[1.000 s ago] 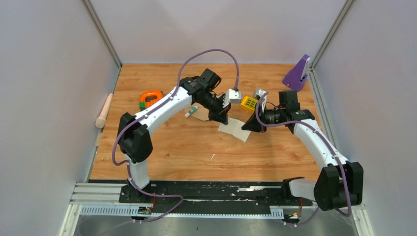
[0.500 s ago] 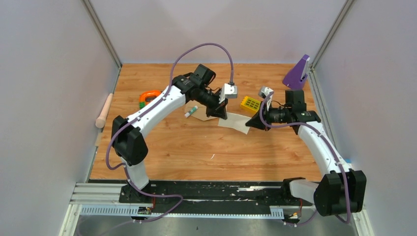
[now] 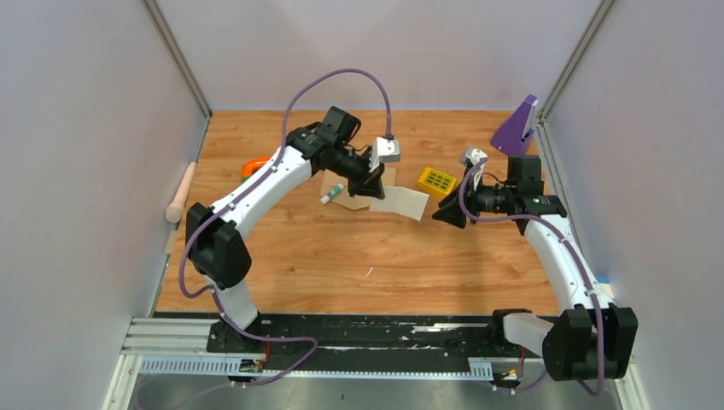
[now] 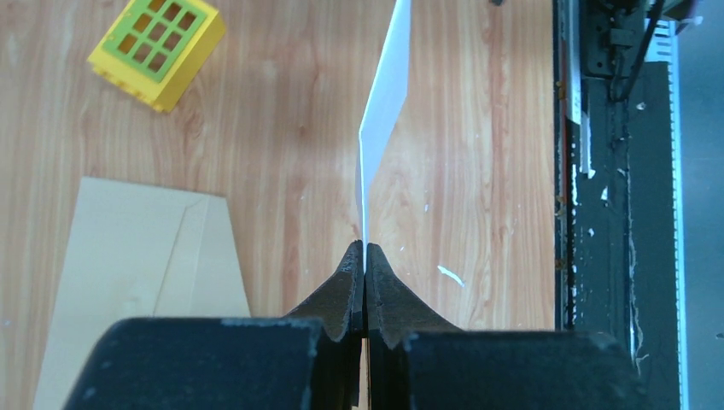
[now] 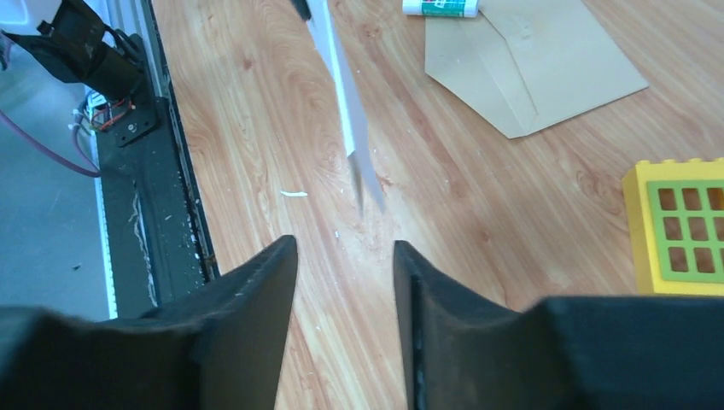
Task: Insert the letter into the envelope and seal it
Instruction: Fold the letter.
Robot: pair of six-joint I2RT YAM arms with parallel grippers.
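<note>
L fingers (image 4: 341, 290) pinch thin white paper letter (image 4: 384, 94) edge-on over worktop (image 3: 341, 273), twd far edge, prob. to steer it into flat tan-brown kraft envelope (image 4: 128, 256) alongside. R fingers (image 5: 265, 273) apart, empty.

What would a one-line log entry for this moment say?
left gripper: shut on letter | right gripper: open, empty, short of letter | envelope: flat on table, letter not in it

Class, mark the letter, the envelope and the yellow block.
letter (image 3: 403, 203), top external view, middle of the sheet.
envelope (image 5: 546, 60), right wrist view, its brown face.
yellow block (image 4: 158, 44), left wrist view, green grid top.
</note>
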